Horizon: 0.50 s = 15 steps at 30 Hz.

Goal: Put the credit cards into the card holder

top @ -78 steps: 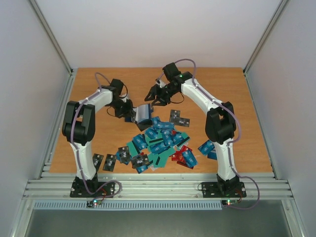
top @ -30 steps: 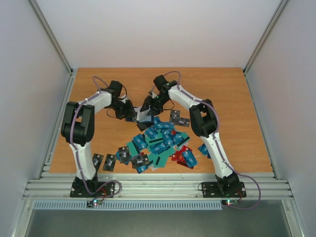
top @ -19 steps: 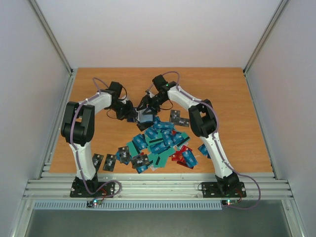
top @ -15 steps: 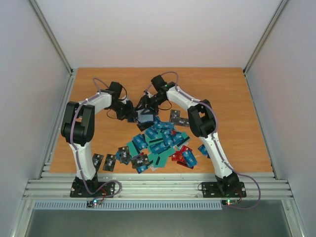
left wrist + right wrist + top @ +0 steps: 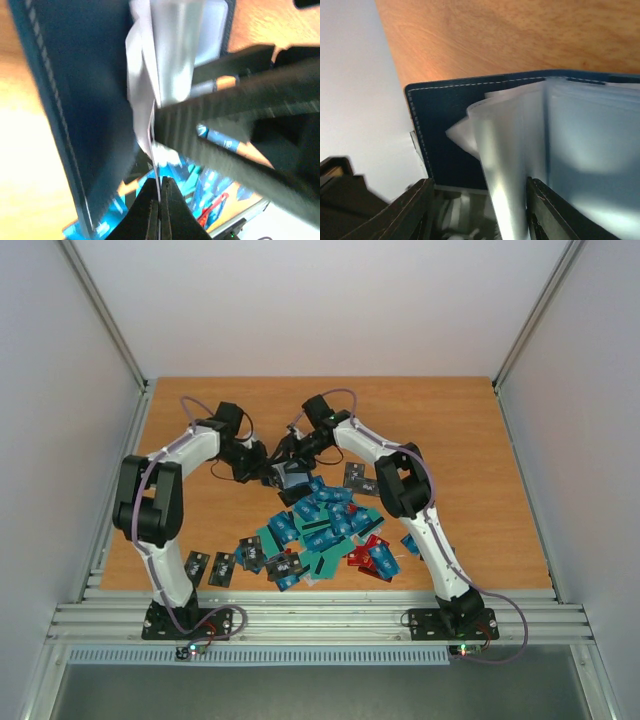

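overhead view: the card holder [image 5: 292, 478] lies open on the table [image 5: 460, 430], near its middle and just behind the heap of credit cards [image 5: 322, 525], with both arms bent in over it. the left gripper [image 5: 262, 464] meets the holder from the left and the right gripper [image 5: 285, 453] from behind, the two grippers close together. left wrist view: the left gripper's fingertips [image 5: 147, 215] are pressed together on the lower edge of one of the clear sleeves [image 5: 170, 45], a thin leaf that stands beside the holder's navy cover; blue and red cards show blurred beyond. right wrist view: the right gripper's fingers [image 5: 415, 210] stand spread apart, with a bundle of sleeves rising between them, closer to the finger on the right of the view; whether that finger touches the bundle cannot be told. the stitched navy cover lies on the wood behind the sleeves.
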{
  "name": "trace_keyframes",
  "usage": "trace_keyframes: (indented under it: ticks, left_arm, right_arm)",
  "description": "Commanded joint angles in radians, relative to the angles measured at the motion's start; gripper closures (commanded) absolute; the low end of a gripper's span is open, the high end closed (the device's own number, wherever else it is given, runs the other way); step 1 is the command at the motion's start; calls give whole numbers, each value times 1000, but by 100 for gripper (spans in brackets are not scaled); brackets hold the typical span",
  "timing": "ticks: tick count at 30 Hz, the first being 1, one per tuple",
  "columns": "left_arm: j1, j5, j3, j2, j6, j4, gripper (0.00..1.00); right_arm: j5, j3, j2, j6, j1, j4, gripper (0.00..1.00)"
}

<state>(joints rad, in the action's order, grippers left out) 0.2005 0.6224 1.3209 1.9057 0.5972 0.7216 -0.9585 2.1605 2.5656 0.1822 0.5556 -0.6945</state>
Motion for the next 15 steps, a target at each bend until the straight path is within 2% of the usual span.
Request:
trace_keyframes:
  ticks: [1, 9, 15]
  left_arm:
    - [-5, 23, 1, -113, 6, 76, 100]
    - [-31, -43, 21, -232, -59, 180, 100]
    - [-99, -39, -10, -271, -105, 160, 100]
  right_arm:
    - [-13, 44, 28, 23, 9, 32, 49]
    - [-53, 43, 38, 79, 9, 110, 49]
    - [-113, 39, 45, 141, 11, 205, 48]
